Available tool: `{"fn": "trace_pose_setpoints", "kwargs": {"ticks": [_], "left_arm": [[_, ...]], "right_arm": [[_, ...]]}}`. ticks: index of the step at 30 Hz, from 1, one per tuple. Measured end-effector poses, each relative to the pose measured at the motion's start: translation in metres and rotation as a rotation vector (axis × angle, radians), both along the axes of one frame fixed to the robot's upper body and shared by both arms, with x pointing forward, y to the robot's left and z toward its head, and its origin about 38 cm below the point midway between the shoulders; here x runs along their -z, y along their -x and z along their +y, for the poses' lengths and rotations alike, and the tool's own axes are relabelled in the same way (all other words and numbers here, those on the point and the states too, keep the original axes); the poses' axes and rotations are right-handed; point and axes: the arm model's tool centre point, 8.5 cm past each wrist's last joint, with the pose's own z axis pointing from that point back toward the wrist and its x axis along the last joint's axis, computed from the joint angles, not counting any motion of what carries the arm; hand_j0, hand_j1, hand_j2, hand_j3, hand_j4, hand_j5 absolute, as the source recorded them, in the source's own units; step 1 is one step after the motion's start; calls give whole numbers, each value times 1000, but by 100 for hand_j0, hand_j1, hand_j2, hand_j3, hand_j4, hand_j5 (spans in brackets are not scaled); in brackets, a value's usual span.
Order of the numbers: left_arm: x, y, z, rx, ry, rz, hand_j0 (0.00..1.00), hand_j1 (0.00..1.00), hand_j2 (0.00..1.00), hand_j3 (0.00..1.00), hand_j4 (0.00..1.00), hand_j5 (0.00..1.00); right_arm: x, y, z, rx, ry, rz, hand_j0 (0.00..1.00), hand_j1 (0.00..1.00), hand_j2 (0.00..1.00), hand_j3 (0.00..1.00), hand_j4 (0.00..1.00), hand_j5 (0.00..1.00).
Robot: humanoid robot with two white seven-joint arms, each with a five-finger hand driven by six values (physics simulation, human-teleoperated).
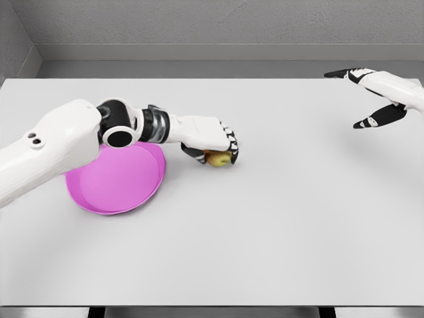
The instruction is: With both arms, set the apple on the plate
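Left arm: it comes in from the left edge at about 9 o'clock and reaches across the back part of the plate toward the middle of the counter.
Plate [119, 182]: pink and round, it lies on the counter at about 9 o'clock from the centre; the left forearm hides a part of its far rim.
Left hand [213, 140]: palm down over the apple, the fingers [231, 144] are curled around it, holding it from above.
Apple [220, 158]: yellow-green, on the counter just beside the plate, at 3 o'clock from it, not on it; only its lower side shows under the hand.
Counter [278, 225]: white and flat, it fills most of the view.
Right hand [375, 93]: at about 2 o'clock, near the right edge, well apart from the apple; the fingers are spread wide and hold nothing.
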Motion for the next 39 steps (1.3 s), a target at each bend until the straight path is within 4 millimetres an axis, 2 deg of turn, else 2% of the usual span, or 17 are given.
{"fn": "trace_pose_setpoints", "kwargs": {"ticks": [3, 8, 10, 12, 15, 17, 19, 21, 22, 23, 27, 28, 30, 32, 35, 39], "left_arm": [[-15, 10, 36, 26, 18, -7, 51, 51, 51, 51, 51, 51], [-45, 6, 122, -115, 54, -21, 49, 49, 49, 49, 49, 49], [-37, 10, 151, -175, 50, 5, 50, 50, 50, 50, 50, 50], [-30, 10, 170, -219, 34, 20, 50, 50, 50, 50, 50, 50], [-15, 12, 189, -268, 7, 46, 50, 50, 50, 50, 50, 50], [-15, 10, 197, -291, 0, 46, 51, 51, 51, 51, 51, 51], [-14, 9, 201, -302, -3, 45, 57, 57, 57, 57, 57, 57], [-15, 8, 203, -307, -2, 43, 86, 86, 86, 86, 86, 86], [-17, 7, 203, -308, 2, 40, 97, 97, 97, 97, 97, 97], [-20, 6, 202, -308, 11, 36, 100, 100, 100, 100, 100, 100], [-36, 2, 192, -298, 72, 22, 100, 100, 100, 100, 100, 100], [-47, -1, 185, -281, 91, 2, 100, 100, 100, 100, 100, 100], [-63, -3, 161, -226, 129, -24, 100, 100, 100, 100, 100, 100], [-66, 2, 125, -143, 171, -21, 100, 100, 100, 100, 100, 100], [-73, 20, 69, 3, 232, -17, 100, 100, 100, 100, 100, 100], [-84, 43, 22, 141, 291, -12, 100, 100, 100, 100, 100, 100]], "right_arm": [[1, 0, 0, 0, 0, 3, 100, 100, 100, 100, 100, 100], [1, 0, 0, 1, 0, 3, 100, 100, 100, 100, 100, 100], [3, 1, 0, 1, 0, 6, 100, 100, 100, 100, 100, 100], [3, 1, 0, 0, 0, 6, 100, 100, 100, 100, 100, 100], [4, 1, 1, 0, 0, 8, 100, 100, 100, 100, 100, 100], [5, 1, 1, 0, 0, 10, 100, 100, 100, 100, 100, 100], [5, 1, 1, 0, -1, 10, 100, 100, 100, 100, 100, 100], [5, 1, 1, 0, 0, 10, 100, 100, 100, 100, 100, 100], [5, 1, 0, 0, 0, 10, 100, 100, 100, 100, 100, 100], [5, 1, 0, 0, 0, 9, 100, 100, 100, 100, 100, 100], [4, 1, 0, 1, -1, 9, 100, 100, 100, 100, 100, 100], [4, 1, 0, 1, -1, 9, 100, 100, 100, 100, 100, 100], [5, 1, 0, 1, -1, 11, 100, 100, 100, 100, 100, 100], [5, 1, 0, 1, -1, 11, 100, 100, 100, 100, 100, 100], [5, 1, 0, 2, 0, 11, 100, 100, 100, 100, 100, 100], [5, 1, 0, 1, -1, 11, 100, 100, 100, 100, 100, 100]]}}
